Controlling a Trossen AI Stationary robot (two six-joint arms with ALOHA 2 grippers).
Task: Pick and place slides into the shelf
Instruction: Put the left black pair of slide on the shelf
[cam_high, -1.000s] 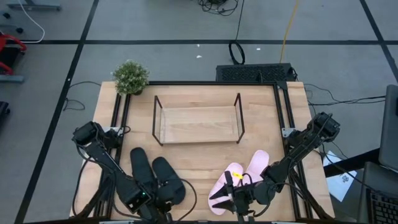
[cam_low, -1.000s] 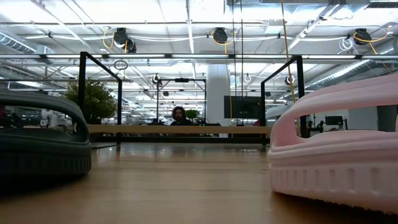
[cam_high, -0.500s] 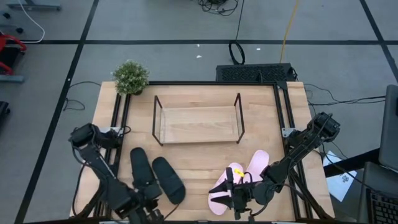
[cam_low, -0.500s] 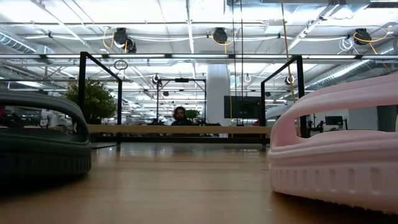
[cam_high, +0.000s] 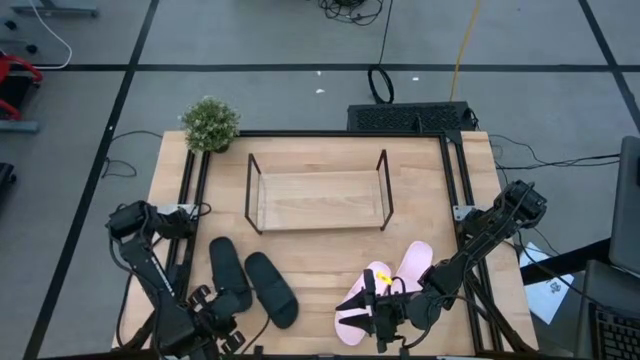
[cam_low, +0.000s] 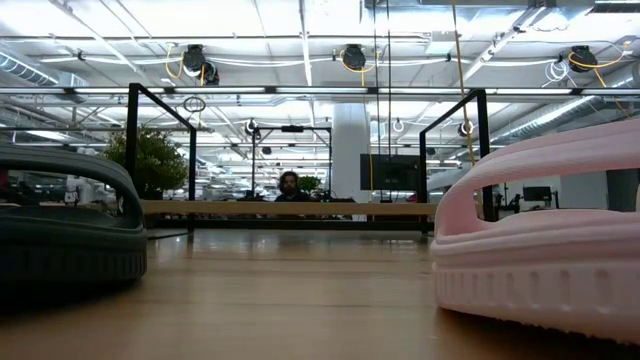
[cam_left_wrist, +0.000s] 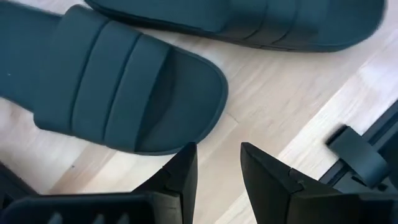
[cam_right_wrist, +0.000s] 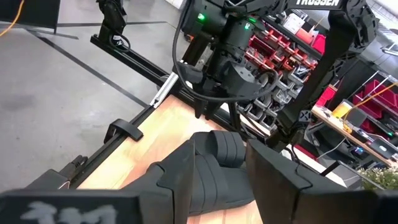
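Four slides lie flat on the wooden bench (cam_high: 170, 200), near its front edge. The black pair (cam_high: 250, 282) is on the left side. These two are matte and dark, and each has a wide strap with soft ridges across it. They sit close side by side, a little tilted. The pink pair (cam_high: 385, 285) is on the right side. They are pale pink with a wide strap too, and ribs run along the sole's side in the low view. One pink slide is partly hidden under the right arm.

The shelf (cam_high: 318, 190) stands near the middle of the bench, farther back than the slides. It is a low box of thin black wire with a light wood floor.

The left tool (cam_high: 212, 318) is at the front left corner, just beside the toe of a black slide. Its fingers are apart with only bare wood between them, so it holds nothing. The right tool (cam_high: 362, 318) is well above the front pink slide, and it does not grip it.

A small green plant (cam_high: 210, 124) stands at the back left corner. White letters on the arm in the right wrist view read "TROSSEN".
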